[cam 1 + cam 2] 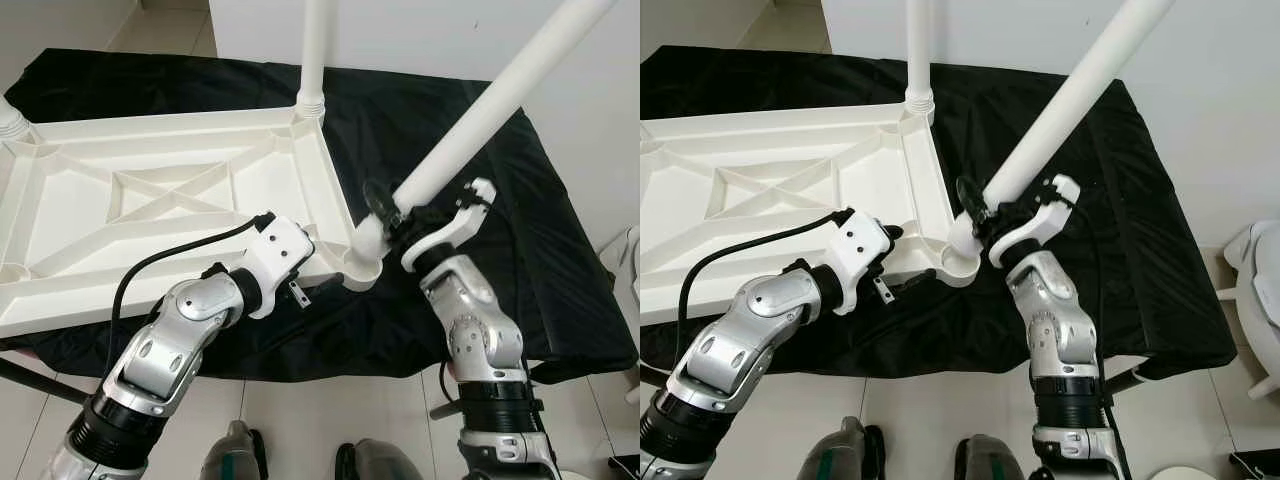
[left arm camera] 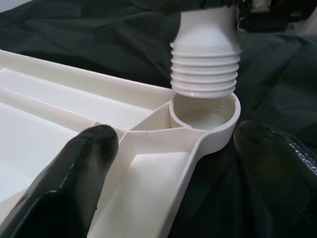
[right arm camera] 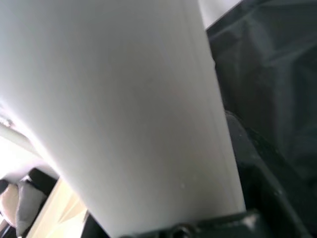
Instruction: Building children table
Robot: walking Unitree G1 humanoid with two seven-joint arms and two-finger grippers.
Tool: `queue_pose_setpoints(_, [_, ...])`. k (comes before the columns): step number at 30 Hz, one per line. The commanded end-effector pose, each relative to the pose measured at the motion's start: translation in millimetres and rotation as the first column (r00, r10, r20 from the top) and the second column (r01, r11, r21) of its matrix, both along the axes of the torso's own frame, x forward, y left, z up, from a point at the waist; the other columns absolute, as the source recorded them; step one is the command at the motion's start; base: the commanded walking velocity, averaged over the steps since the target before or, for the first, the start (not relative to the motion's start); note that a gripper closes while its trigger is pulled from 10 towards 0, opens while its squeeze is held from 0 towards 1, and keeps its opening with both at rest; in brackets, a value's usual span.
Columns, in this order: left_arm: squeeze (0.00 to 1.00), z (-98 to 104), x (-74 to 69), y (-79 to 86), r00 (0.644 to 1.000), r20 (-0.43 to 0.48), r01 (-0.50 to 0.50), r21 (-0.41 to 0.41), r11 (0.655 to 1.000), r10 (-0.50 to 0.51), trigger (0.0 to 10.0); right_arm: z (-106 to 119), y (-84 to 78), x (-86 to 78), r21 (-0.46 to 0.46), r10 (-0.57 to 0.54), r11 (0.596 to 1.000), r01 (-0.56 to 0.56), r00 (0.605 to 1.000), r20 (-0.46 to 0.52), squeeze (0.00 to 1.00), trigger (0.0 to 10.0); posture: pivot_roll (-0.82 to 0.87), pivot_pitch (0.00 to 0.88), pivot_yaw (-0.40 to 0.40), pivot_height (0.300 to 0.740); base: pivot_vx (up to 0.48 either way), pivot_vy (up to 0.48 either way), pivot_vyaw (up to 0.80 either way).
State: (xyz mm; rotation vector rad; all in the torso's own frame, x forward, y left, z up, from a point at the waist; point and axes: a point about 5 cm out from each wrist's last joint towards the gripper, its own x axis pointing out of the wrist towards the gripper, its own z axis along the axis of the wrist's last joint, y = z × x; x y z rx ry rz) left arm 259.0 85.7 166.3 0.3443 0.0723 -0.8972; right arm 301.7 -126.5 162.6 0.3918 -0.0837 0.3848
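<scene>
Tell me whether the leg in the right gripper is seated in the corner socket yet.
Not seated. The leg leans tilted, and its threaded end sits just above the open socket, threads exposed, held by the right gripper.

I see a black cloth (image 1: 520,230) spread over a low surface, hanging over its near edge. Beyond it stands a plain white wall (image 1: 420,35). The floor (image 1: 300,420) is pale glossy tile, with grout lines showing at the far left. The light is even and bright, throwing soft shadows.
</scene>
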Motion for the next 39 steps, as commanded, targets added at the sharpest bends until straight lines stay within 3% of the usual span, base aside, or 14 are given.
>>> queue_pose_setpoints(1, [0.00, 2.9, -3.0, -2.9, 0.999, 0.000, 0.033, -0.001, 0.999, -0.033, 10.0, -14.7, -3.7, -1.5, -0.003, -0.014, 1.000, 0.014, 0.998, -0.061, 0.00, 10.0, -0.11, 0.066, -0.032, 0.740, 0.000, 0.000, 0.00])
queue_pose_setpoints(8, [0.00, 2.5, -3.7, -3.7, 0.999, -0.001, 0.039, 0.000, 0.999, -0.039, 10.0, -24.2, -4.7, -2.3, -0.033, -0.023, 0.999, 0.020, 0.995, -0.094, 0.00, 10.0, -0.11, 0.061, -0.029, 0.740, 0.000, 0.000, 0.00])
queue_pose_setpoints(11, [0.00, 3.6, -3.1, -4.1, 0.999, 0.001, 0.040, 0.000, 0.999, -0.040, 10.0, -20.8, -1.2, -3.3, -0.108, -0.012, 0.994, 0.006, 0.998, -0.053, 0.00, 10.0, -0.11, 0.061, -0.030, 0.740, 0.000, 0.000, 0.00])
queue_pose_setpoints(15, [0.00, 3.7, -2.3, -4.2, 0.999, 0.004, 0.038, 0.002, 0.999, -0.038, 10.0, -15.0, 5.5, -4.6, -0.115, 0.023, 0.993, -0.024, 1.000, -0.014, 0.00, 10.0, -0.11, 0.060, -0.030, 0.740, 0.000, 0.000, 0.00])
queue_pose_setpoints(19, [0.00, 4.8, -1.4, -3.8, 0.999, 0.009, 0.031, 0.001, 1.000, -0.031, 10.0, 9.0, 20.3, -8.4, 0.034, 0.120, 0.992, -0.123, 0.990, 0.070, 0.00, 10.0, -0.11, 0.061, -0.032, 0.740, 0.000, 0.000, 0.00])
queue_pose_setpoints(25, [0.00, 4.8, -1.7, -2.9, 1.000, 0.009, 0.024, 0.001, 1.000, -0.024, 10.0, 19.3, 25.3, -8.5, 0.070, 0.147, 0.985, -0.155, 0.984, 0.099, 0.00, 10.0, -0.10, 0.066, -0.037, 0.740, 0.000, 0.000, 0.00])
queue_pose_setpoints(28, [0.00, 4.8, -2.4, -2.9, 1.000, 0.009, 0.020, -0.001, 1.000, -0.020, 10.0, 17.2, 26.3, -8.1, 0.066, 0.153, 0.985, -0.159, 0.984, 0.087, 0.00, 10.0, -0.10, 0.068, -0.037, 0.740, 0.000, 0.000, 0.00])
queue_pose_setpoints(31, [0.00, 5.0, -2.9, -2.7, 1.000, 0.009, 0.016, -0.003, 1.000, -0.016, 10.0, 0.6, 22.5, -6.3, 0.020, 0.125, 0.992, -0.125, 0.992, 0.019, 0.00, 10.0, -0.10, 0.072, -0.039, 0.740, 0.000, 0.000, 0.00])
queue_pose_setpoints(39, [0.00, 4.8, -2.6, -1.8, 1.000, 0.007, 0.013, -0.004, 1.000, -0.013, 10.0, -18.1, 4.5, -4.0, -0.064, 0.014, 0.998, -0.018, 0.998, -0.067, 0.00, 10.0, -0.11, 0.078, -0.034, 0.740, 0.000, 0.000, 0.00])
